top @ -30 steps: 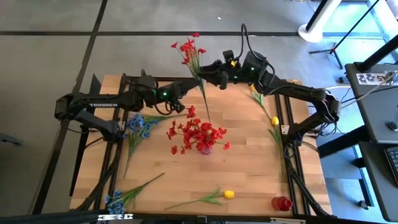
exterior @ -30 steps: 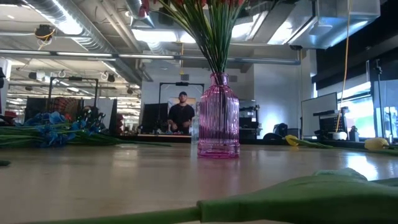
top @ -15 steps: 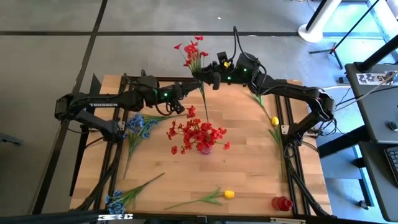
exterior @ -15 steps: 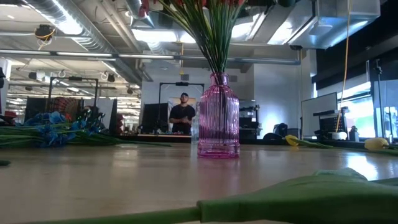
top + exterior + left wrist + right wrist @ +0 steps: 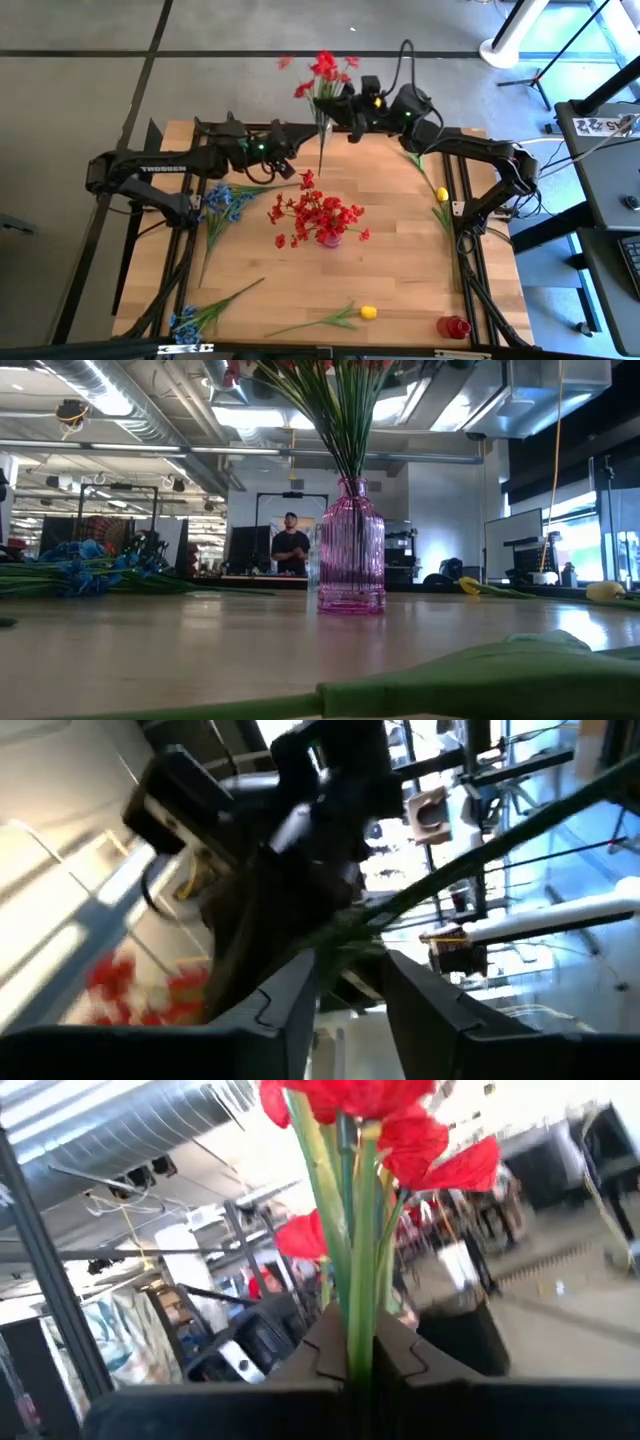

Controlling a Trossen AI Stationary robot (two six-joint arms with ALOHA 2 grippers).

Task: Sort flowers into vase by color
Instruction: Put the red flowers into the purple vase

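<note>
A red spray [image 5: 322, 72] is up in the air over the table's far edge, its green stem [image 5: 320, 140] running down from the blossoms. My right gripper [image 5: 332, 103] is shut on it just under the blossoms [image 5: 360, 1100]. My left gripper [image 5: 296, 158] stands open beside the stem's lower part; in its wrist view the stem [image 5: 450, 870] crosses just beyond the parted fingers. Whether it touches them, I cannot tell. A pink glass vase [image 5: 350, 550] at mid table holds a bunch of red flowers [image 5: 318, 215]. My right gripper pinches the spray's bundled stems [image 5: 355, 1320] between its two fingers, a little below the blossoms. The fingers come about level from the table's right and lie across the stems. The spray is lifted clear, blossoms up, its lower end [image 5: 320, 170] free above the table.
Blue flowers lie at the left [image 5: 225, 205] and the near left corner [image 5: 187, 320]. Yellow tulips lie near the front edge [image 5: 368, 312] and along the right side [image 5: 441, 194]. A small red vessel [image 5: 452, 327] stands at the near right. A person stands in the room behind.
My right gripper has risen a little at the red spray's stem and shut on it. My left gripper has opened and let go of the stem. The spray has swung more upright, its blossoms shifting right and its lower end drawing toward the far edge.
</note>
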